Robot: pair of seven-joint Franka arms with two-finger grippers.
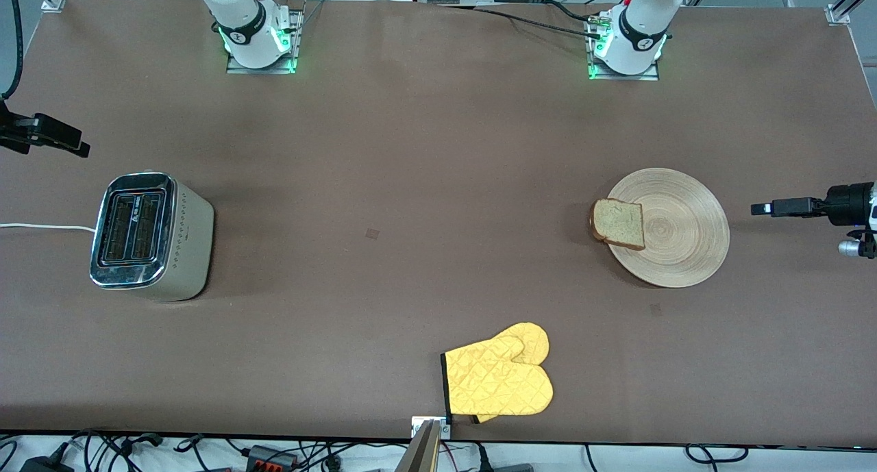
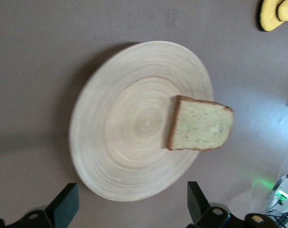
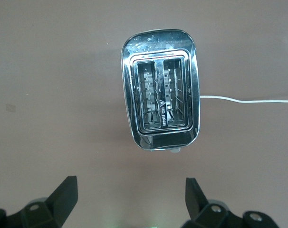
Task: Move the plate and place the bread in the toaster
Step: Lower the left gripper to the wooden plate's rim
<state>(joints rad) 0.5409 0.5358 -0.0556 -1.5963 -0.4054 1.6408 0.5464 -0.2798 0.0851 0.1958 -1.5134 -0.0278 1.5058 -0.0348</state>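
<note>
Both sets of jaws stand wide apart and hold nothing.

From the front, we see the left gripper (image 1: pixel 757 209) hanging over the table's edge at the left arm's end, just beside the plate (image 1: pixel 678 239). The bread (image 1: pixel 619 224) lies on the plate's rim, overhanging the edge that faces the toaster (image 1: pixel 147 236). That toaster stands well apart, at the right arm's end, slots up, its white cord (image 1: pixel 41 226) trailing off the table. The right gripper (image 1: pixel 51 138) hangs over the table near it. A yellow oven mitt (image 1: pixel 500 379) lies nearer the camera, between the two.

In the left wrist view, we look down on the plate (image 2: pixel 129 128) and bread (image 2: pixel 201 129), the empty fingers (image 2: pixel 65 206) spread below them.

In the right wrist view, the toaster (image 3: pixel 160 102) shows two empty slots, the fingers (image 3: pixel 63 197) parted.

We judge no step has begun: the plate is not yet moved. Next, the left gripper must drop to the rim and close on it without knocking the slice.
</note>
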